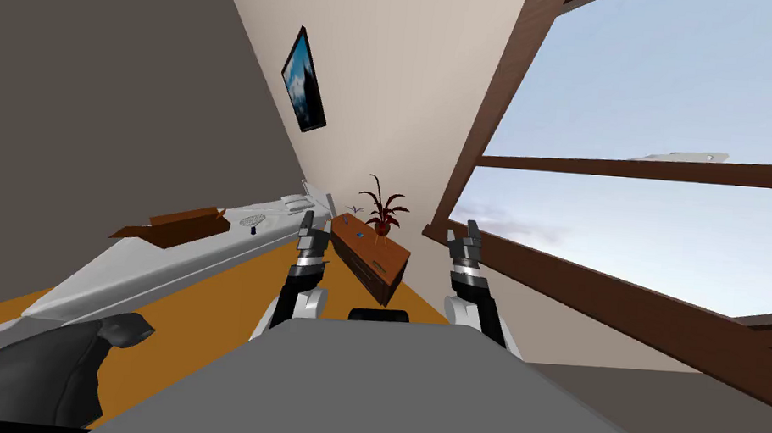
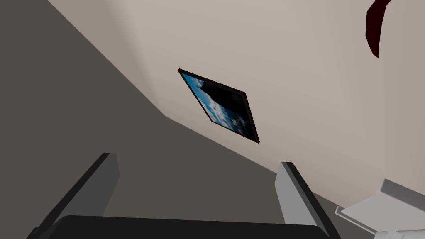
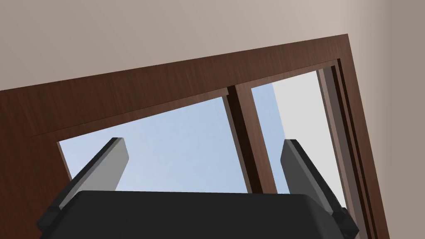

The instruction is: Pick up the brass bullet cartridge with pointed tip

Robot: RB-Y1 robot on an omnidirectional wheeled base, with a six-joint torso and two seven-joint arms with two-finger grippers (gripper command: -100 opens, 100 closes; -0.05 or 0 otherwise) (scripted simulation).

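Both arms are raised in front of my chest. My left gripper (image 1: pixel 312 221) (image 2: pixel 199 178) is open and holds nothing; it hangs near the far end of a long white counter (image 1: pixel 160 266). My right gripper (image 1: pixel 470 230) (image 3: pixel 203 162) is also open and holds nothing, close to the window side. On the counter's far part stands a small dark object (image 1: pixel 252 229), too small to identify. A tiny blue item (image 1: pixel 360 236) lies on the brown sideboard (image 1: pixel 381 269) ahead between the grippers.
A brown open box (image 1: pixel 175 225) and a round grille (image 1: pixel 254 219) sit on the counter. A dark red potted plant (image 1: pixel 383 209) stands on the sideboard. A dark grey seat (image 1: pixel 51 369) is at my near left. Orange floor (image 1: pixel 225 300) runs between counter and sideboard.
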